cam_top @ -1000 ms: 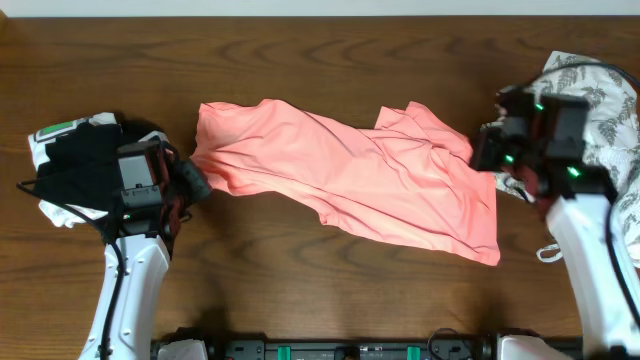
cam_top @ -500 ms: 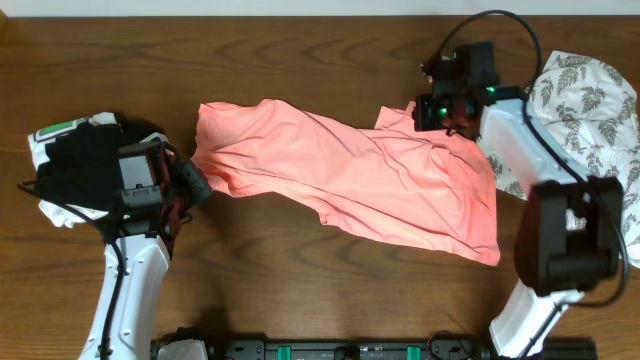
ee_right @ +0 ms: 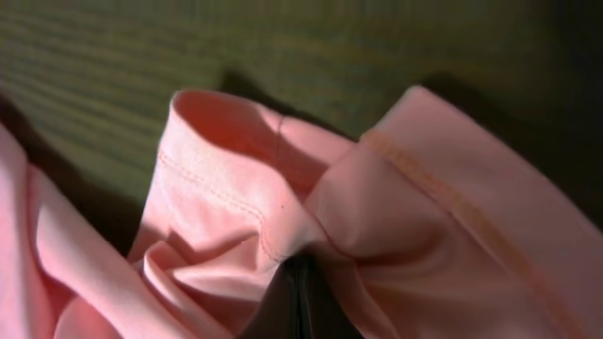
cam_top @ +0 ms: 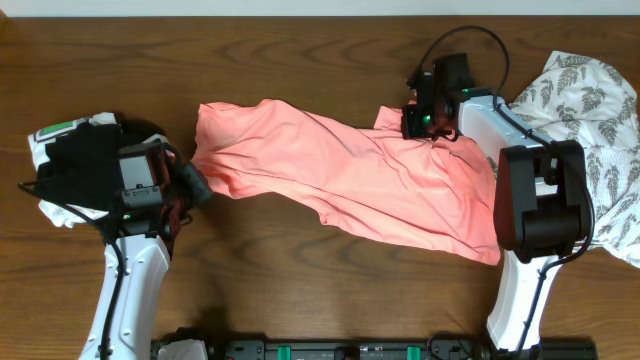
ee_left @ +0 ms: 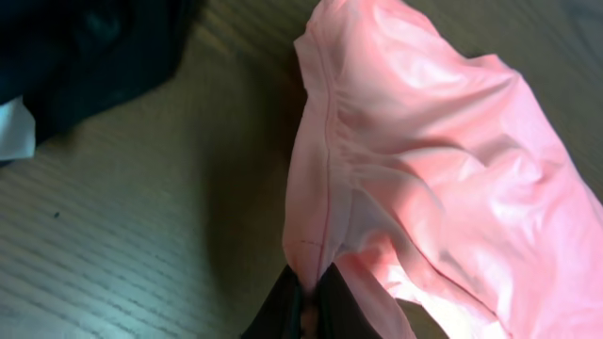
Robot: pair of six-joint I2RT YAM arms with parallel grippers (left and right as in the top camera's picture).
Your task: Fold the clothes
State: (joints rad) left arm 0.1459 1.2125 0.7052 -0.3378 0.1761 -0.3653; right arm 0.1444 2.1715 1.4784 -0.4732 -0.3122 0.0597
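Currently left end effector [ee_left: 306, 303] clamped on pink T-shirt [cam_top: 350, 175] hem; right end effector [ee_right: 301, 297] shut but empty, just over bunched fabric at opposite end.

The overhead view looks straight down from well above, taking in most of the wooden table [cam_top: 300, 290]. The left wrist view hangs close over the tabletop, facing along a hem of the salmon-pink T-shirt [ee_left: 424, 169]. The right wrist view sits closer still, nearly filled by its folded, stitched edges. All three views share that T-shirt.
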